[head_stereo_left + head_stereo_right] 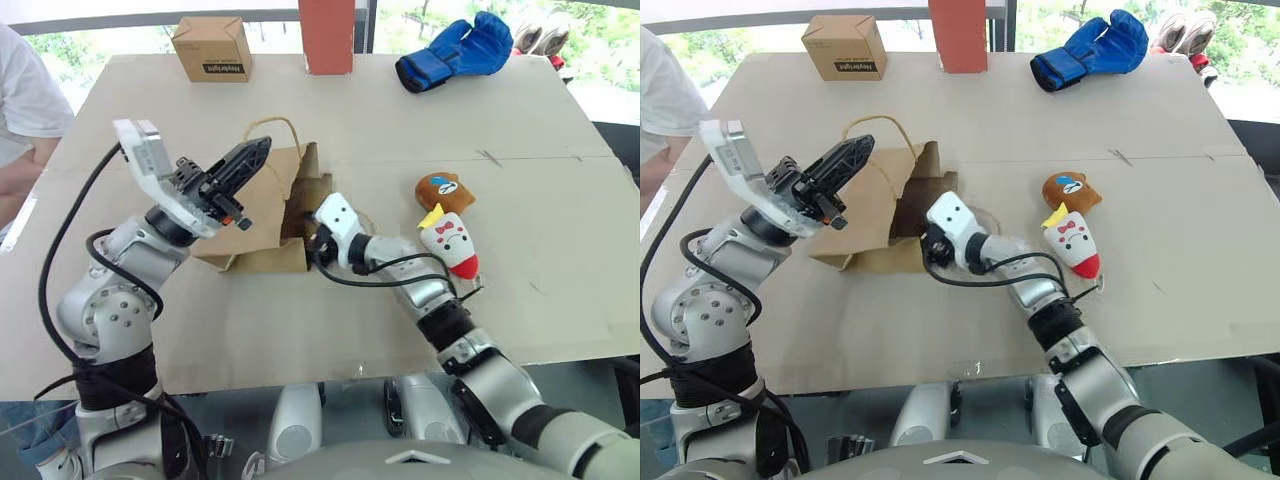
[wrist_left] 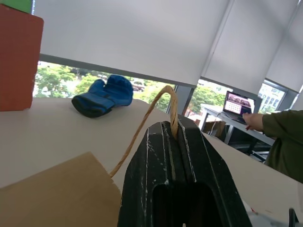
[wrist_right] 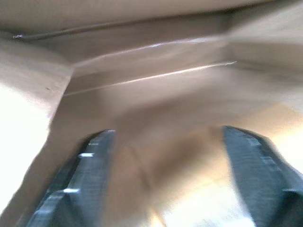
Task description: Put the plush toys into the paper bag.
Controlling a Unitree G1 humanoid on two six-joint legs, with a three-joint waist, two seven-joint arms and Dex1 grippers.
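The right gripper (image 3: 161,179) sits nearest, at about six o'clock of the counter's middle, its two black fingers (image 3: 80,179) spread wide apart with nothing between them; they reach into the dark mouth of the plain brown kraft paper bag (image 1: 262,205), whose creased inner walls close around them. The bag lies on its side on the pale cardboard-covered counter (image 1: 330,330), mouth toward three o'clock, base toward nine.

At nine o'clock of the bag, raised above it, the left gripper (image 1: 245,165) has its fingers pressed together on one looped tan cord handle (image 2: 156,106), which arches up from the bag's upper edge.

At about three o'clock of the bag, apart from it, the two plush toys lie touching each other: the white cone with red tip and yellow tuft (image 1: 455,243) nearer, and the round brown bear head with blue spot (image 1: 444,189) just beyond it. Bare counter lies between toys and bag mouth, apart from the right forearm crossing it, and more bare surface runs from the toys to the counter's right edge.

Farther back is a broad open stretch. Along the far edge stand a small brown cardboard box with black print (image 1: 211,48) at eleven o'clock, a tall red-orange block (image 1: 327,35) at twelve, and a blue padded glove (image 1: 455,52) at one. A person's white sleeve (image 1: 25,85) shows past the left edge.
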